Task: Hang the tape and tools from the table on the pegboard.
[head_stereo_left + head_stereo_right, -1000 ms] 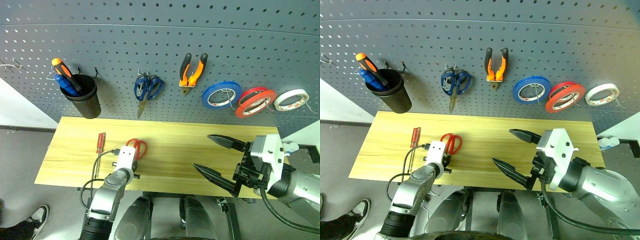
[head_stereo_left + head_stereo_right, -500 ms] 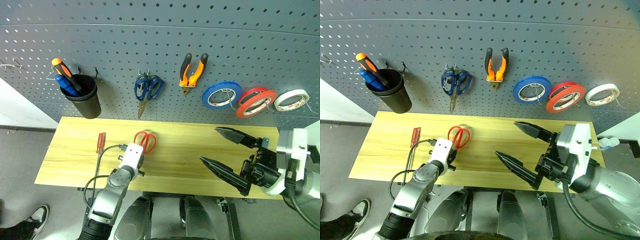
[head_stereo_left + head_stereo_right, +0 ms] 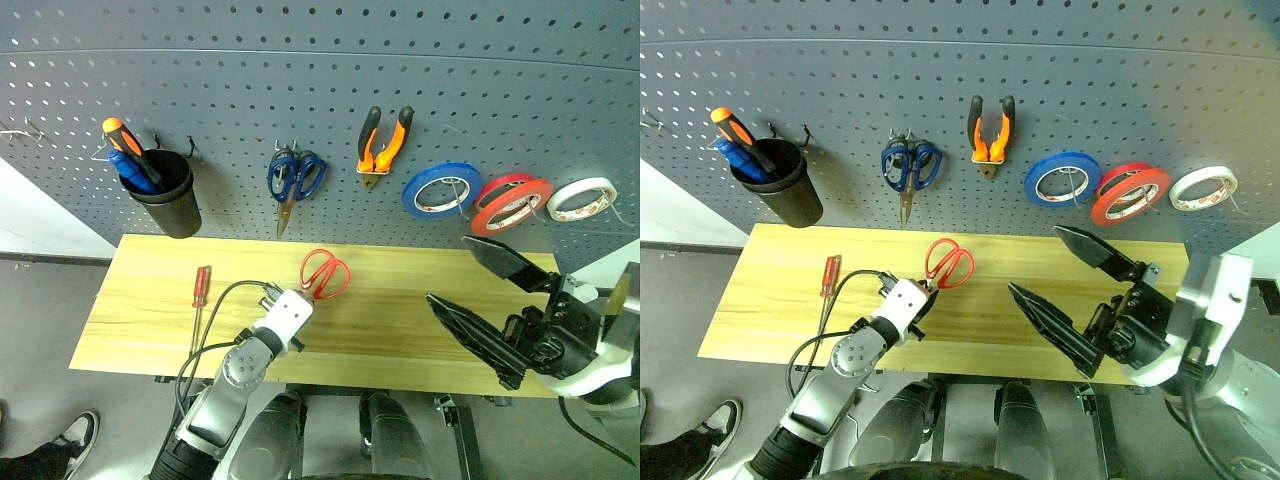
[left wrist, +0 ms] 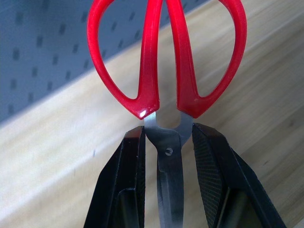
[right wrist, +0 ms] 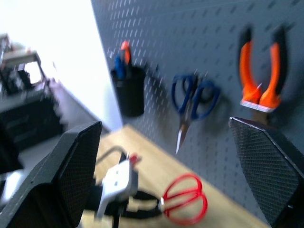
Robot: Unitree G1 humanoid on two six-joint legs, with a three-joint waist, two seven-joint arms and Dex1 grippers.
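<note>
1. Two red loop handles top the red-handled scissors (image 3: 325,273); in the left wrist view the loops (image 4: 166,52) are glossy and oval, joined to steel blades with a small pivot rivet, and the blades lie together.
2. The left gripper (image 4: 167,156) is clamped on those blades just below the handles, one black textured finger (image 4: 134,166) on each side, and holds the scissors above the table (image 3: 150,300) at the centre of the left eye view, handles toward the pegboard (image 3: 320,80).
3. The right gripper (image 3: 480,300) sits at the lower right of the left eye view with its two pointed black fingers spread wide apart and nothing between them.
4. The slim red-handled screwdriver (image 3: 201,287) lies on the table at the left centre, its handle toward the pegboard and its thin shaft pointing to the near edge.
5. The orange-and-black-handled pliers (image 3: 383,143) hang on the pegboard at the upper centre, handles up and jaws down.
6. The red tape (image 3: 511,203) hangs at the right on a wire hook, a red ring with a pale core, between a blue roll (image 3: 442,189) and a white roll (image 3: 582,199).
7. Blue-handled scissors (image 3: 294,180) hang left of the pliers, blades down.
8. A black cup (image 3: 168,192) at the upper left of the pegboard holds an orange screwdriver (image 3: 125,137) and a blue one (image 3: 133,170).
</note>
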